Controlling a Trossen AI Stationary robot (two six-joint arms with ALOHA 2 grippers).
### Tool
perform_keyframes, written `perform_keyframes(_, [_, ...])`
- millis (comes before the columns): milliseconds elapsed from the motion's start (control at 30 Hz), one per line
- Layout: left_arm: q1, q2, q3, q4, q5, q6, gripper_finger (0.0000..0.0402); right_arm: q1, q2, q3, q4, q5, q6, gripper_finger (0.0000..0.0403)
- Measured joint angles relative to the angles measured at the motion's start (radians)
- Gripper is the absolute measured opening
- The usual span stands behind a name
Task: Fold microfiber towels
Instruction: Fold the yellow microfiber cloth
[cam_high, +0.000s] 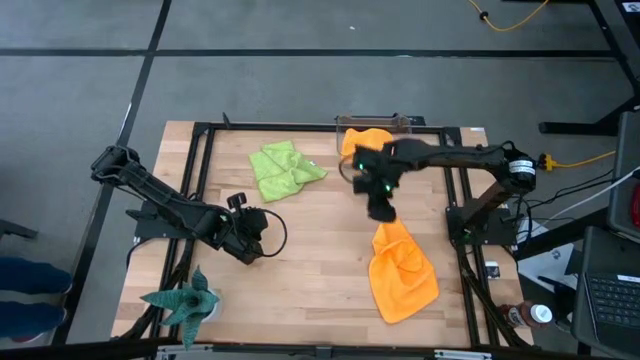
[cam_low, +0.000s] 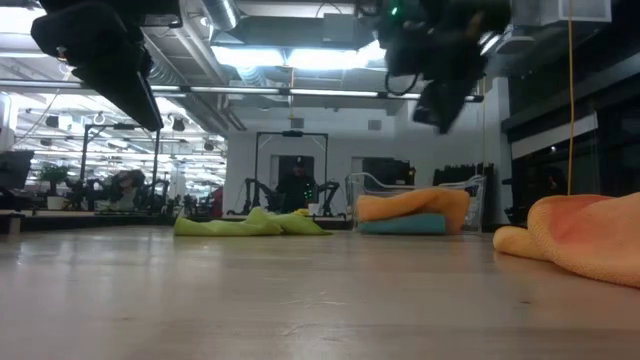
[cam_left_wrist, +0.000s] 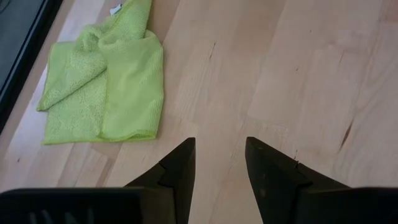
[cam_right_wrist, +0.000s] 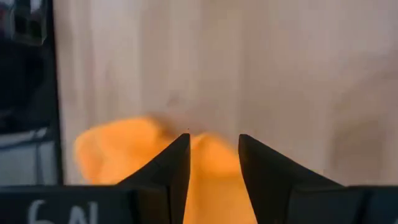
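**Folding towels, partway through by the look of it**

Checking the overhead feed, I had the right gripper (cam_high: 381, 208) hanging above the table just right of centre frame, fingers parted a little and holding nothing. Directly below it in that frame lay the loose orange towel (cam_high: 402, 273), rumpled, reaching toward the lower right. My guess was that one was next.

The lime green towel (cam_high: 283, 167) sat upper centre-left, doubled over roughly but not neat, so I'd call it half done at best. A second orange towel (cam_high: 368, 139) rested on a teal one (cam_low: 403, 226) at the top centre, inside a clear bin (cam_high: 400, 123); whether those were properly folded I couldn't tell.

The left gripper (cam_high: 250, 243) waited centre-left, fingers slightly apart and empty.

Room-wise, the middle of the table (cam_high: 320, 260) was bare wood, good for spreading cloth. The black frame rail (cam_high: 462, 230) ran close to the orange towel's right side, and a spiky plant figure (cam_high: 183, 297) stood lower left.
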Motion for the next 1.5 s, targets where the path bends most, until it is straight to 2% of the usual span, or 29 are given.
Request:
perform_keyframes(100, [0.000,0.000,0.000,0.020,-0.002,0.000,0.0133,0.089,-0.013,-0.008,-0.061,0.008,0.056,0.0139])
perform_keyframes(333, [0.000,0.000,0.000,0.054,-0.003,0.000,0.0133,0.285,-0.023,-0.011,-0.133,0.170,0.120,0.0139])
perform_keyframes(533, [0.000,0.000,0.000,0.069,-0.003,0.000,0.0133,0.381,-0.077,-0.043,-0.134,0.254,0.143,0.0139])
perform_keyframes(667, [0.000,0.000,0.000,0.080,-0.003,0.000,0.0133,0.392,-0.209,-0.166,-0.050,0.348,0.218,0.0139])
perform_keyframes(800, [0.000,0.000,0.000,0.095,-0.003,0.000,0.0133,0.390,-0.377,-0.354,0.104,0.443,0.328,0.0139])
perform_keyframes(1000, [0.000,0.000,0.000,0.114,-0.003,0.000,0.0133,0.390,-0.547,-0.631,0.326,0.449,0.441,0.0139])
perform_keyframes(1100, [0.000,0.000,0.000,0.118,-0.003,0.000,0.0133,0.388,-0.586,-0.735,0.424,0.525,0.472,0.0139])
perform_keyframes(1267, [0.000,0.000,0.000,0.126,-0.003,0.000,0.0133,0.386,-0.589,-0.838,0.495,0.744,0.577,0.0139])
perform_keyframes(1367, [0.000,0.000,0.000,0.139,-0.003,0.000,0.0133,0.372,-0.570,-0.851,0.497,0.765,0.617,0.0139])
perform_keyframes(1500, [0.000,0.000,0.000,0.149,-0.003,0.000,0.0133,0.338,-0.552,-0.851,0.551,0.771,0.577,0.0139])
